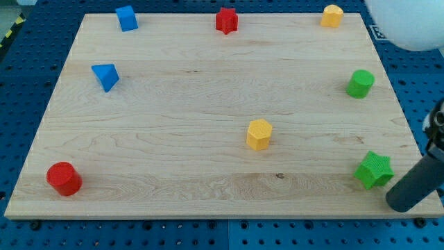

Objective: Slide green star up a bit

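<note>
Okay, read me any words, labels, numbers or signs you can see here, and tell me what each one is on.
None can be read. The wooden board, the coloured blocks, including the green star, and my tip carry no lettering. A dark mark at the white object is too small to read.

Pale wooden board [173,139] on blue pegboard. Along the far edge: blue cube [127,18], red star [227,20], yellow hexagon [332,15]. Left: blue triangle [105,76]; near left, red cylinder [64,178]. Centre: yellow hexagon [259,134]. Right: green cylinder [360,83]; near right, green star [374,170], my tip [401,201] just beside it.
</note>
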{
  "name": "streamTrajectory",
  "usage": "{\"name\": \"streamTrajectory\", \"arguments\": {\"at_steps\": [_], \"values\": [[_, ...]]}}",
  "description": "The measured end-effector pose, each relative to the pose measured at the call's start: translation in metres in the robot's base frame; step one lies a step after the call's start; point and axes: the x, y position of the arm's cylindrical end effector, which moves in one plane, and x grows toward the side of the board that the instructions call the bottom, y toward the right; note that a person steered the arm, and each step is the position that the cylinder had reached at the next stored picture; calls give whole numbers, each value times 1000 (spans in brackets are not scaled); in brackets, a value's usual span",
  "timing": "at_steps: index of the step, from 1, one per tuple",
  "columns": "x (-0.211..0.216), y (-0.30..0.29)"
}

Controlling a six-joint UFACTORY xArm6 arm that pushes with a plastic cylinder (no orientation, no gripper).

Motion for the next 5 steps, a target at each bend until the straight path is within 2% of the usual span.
{"name": "streamTrajectory", "arguments": {"at_steps": [2,5], "values": [[-9,-15],[-56,-20]]}}
